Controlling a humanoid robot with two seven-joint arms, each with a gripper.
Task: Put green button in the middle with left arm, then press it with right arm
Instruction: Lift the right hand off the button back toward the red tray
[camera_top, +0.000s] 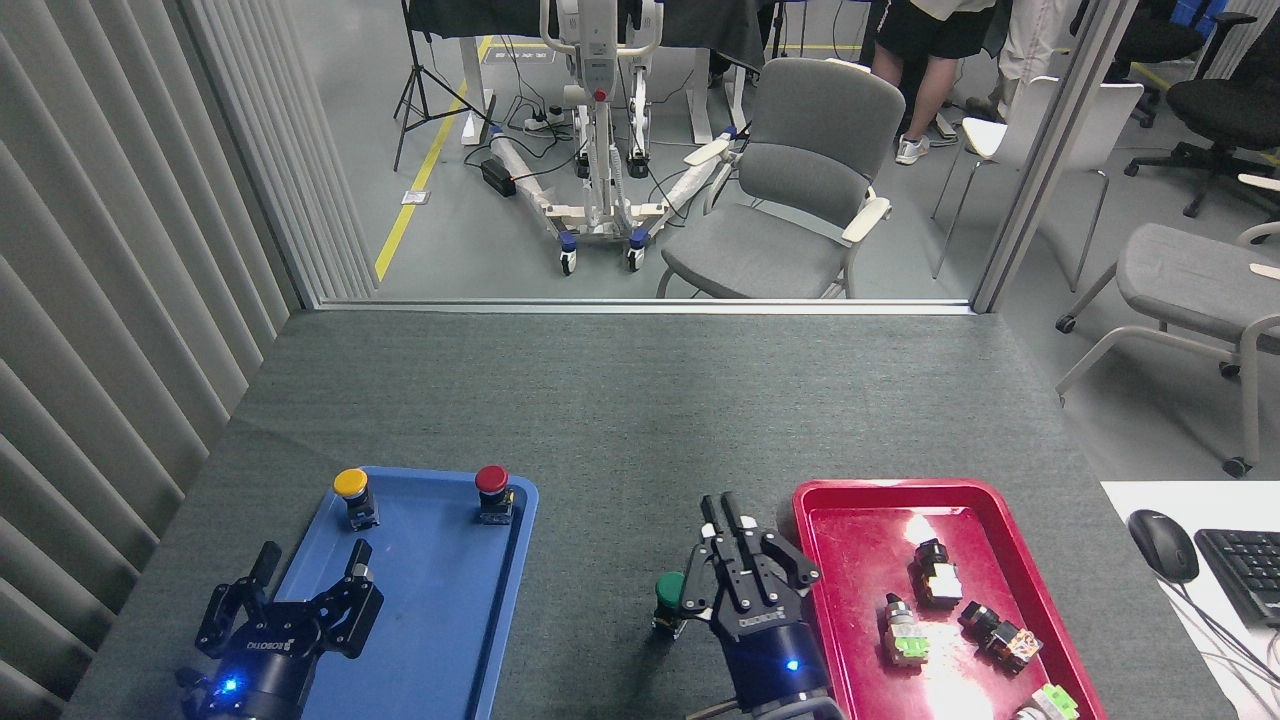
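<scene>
The green button stands upright on the dark grey cloth of the middle, between the two trays. Its right side is hidden behind my right gripper. That gripper sits right beside the button, its fingers drawn together and pointing away from me, holding nothing. Whether it touches the button I cannot tell. My left gripper is at the near left over the blue tray's front corner, with its fingers spread open and empty.
A yellow button and a red button stand at the blue tray's far end. The red tray on the right holds several small switch parts. A mouse and keyboard lie at the far right.
</scene>
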